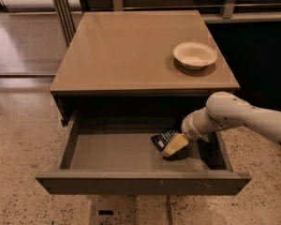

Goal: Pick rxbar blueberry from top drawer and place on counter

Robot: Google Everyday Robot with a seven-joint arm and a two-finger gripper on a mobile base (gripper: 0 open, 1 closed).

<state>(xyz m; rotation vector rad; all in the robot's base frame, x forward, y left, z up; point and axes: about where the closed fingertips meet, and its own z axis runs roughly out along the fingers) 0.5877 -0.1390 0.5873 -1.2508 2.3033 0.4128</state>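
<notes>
The top drawer is pulled open below the counter. The rxbar blueberry, a dark navy bar with white lettering, is tilted at the right of the drawer's inside. My gripper reaches into the drawer from the right, its tan fingers open at the bar's right end. The white arm comes in over the drawer's right side. Part of the bar is hidden by the fingers.
A shallow cream bowl sits on the counter's right side. Speckled terrazzo floor lies to the left and front. A metal post stands at the counter's back left. A dark wall is to the right.
</notes>
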